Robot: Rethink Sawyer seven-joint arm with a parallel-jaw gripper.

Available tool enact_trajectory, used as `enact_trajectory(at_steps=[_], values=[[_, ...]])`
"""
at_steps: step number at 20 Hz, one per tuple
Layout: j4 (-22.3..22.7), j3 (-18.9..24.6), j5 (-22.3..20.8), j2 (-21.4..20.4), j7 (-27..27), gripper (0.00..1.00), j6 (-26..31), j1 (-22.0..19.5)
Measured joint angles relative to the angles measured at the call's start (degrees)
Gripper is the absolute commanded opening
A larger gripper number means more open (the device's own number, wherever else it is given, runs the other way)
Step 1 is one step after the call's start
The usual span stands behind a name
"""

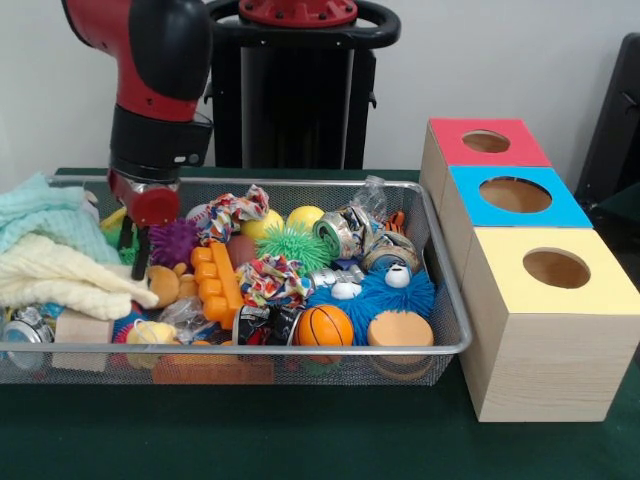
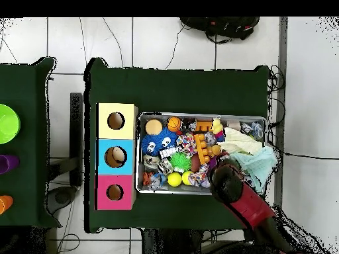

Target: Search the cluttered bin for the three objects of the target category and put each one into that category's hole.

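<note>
Reaching down at upper left of the front view, the gripper (image 1: 133,240) sits inside the wire bin (image 1: 452,345) beside a purple spiky ball (image 1: 173,240); it's open. One duck toy (image 1: 152,333) lies at lower left of bin, near the front rim w/ a wooden block (image 1: 82,327) beside it. Red-topped hole (image 1: 486,141) is at upper right, empty-looking.

I see the silver wire-mesh bin (image 1: 440,300) filling the left and middle of the front view, heaped with toys. One yellow duck (image 1: 150,333) lies against its lower-left wall. The red-topped box's round hole (image 1: 486,141) sits upper right, empty.
</note>
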Motion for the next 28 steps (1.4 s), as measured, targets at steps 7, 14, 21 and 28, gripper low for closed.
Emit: enact_trajectory(at_steps=[7,14,21,28], values=[[1.24,5.05,0.02,-0.08,0.0,1.0,-0.52,-5.16],[2.5,9.83,0.03,-0.13,0.0,1.0,-0.61,-8.39],[4.47,15.4,0.06,-0.35,0.0,1.0,-0.62,-12.09],[6.41,18.97,0.06,-0.39,0.0,1.0,-0.58,-14.09]])
